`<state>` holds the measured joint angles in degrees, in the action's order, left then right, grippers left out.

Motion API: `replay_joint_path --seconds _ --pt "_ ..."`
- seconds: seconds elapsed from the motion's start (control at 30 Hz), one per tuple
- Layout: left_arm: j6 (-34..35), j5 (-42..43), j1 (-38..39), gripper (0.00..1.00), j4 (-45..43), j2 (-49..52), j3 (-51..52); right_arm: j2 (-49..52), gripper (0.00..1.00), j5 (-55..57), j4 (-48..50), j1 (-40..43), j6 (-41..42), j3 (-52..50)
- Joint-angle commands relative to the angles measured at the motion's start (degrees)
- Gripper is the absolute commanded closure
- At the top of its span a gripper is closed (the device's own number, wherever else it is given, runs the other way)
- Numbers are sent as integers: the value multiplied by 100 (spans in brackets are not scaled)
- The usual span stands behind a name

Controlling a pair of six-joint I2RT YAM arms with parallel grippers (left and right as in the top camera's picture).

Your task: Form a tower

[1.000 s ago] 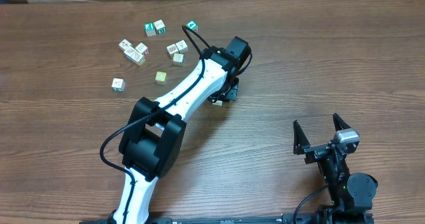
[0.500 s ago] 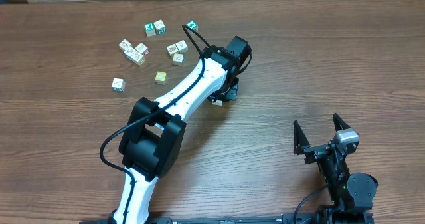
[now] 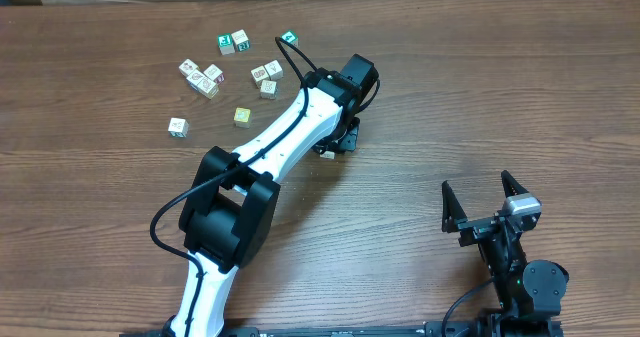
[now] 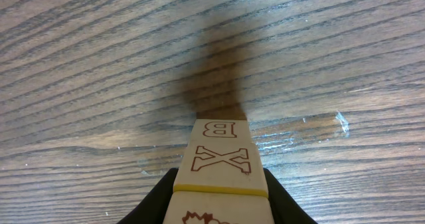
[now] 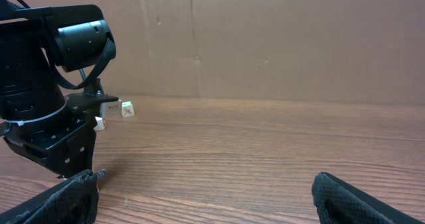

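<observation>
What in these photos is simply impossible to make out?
- Tower height: the left wrist view's bottom edge cuts it off, and overhead the left arm covers it.
- Left fingers: only dark slivers beside the tower, cut by the bottom edge. Overhead they are hidden under the arm.
- Loose cubes: too small overhead to read their pictures.
- Right fingers: blurred and cut off at the right wrist view's bottom edge.

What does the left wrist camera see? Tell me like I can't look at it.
A small tower of pale wooden cubes, one showing a red-outlined B and another an X, is held between the two dark fingers of the left hand. Beyond it lies the brown wood-grain table, with a dark shadow just past the cubes.
</observation>
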<state>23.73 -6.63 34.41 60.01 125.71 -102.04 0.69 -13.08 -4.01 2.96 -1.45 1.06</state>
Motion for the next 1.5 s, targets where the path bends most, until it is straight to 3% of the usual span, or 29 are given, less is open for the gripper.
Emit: replay_joint_path --seconds 0.0,1.47 --pt "-103 48 2 73 -35 -83 -42 -52 0 57 28 -22 9 -61" --pt "-81 46 -4 69 -50 -35 87 -52 0 57 28 -22 9 -59"
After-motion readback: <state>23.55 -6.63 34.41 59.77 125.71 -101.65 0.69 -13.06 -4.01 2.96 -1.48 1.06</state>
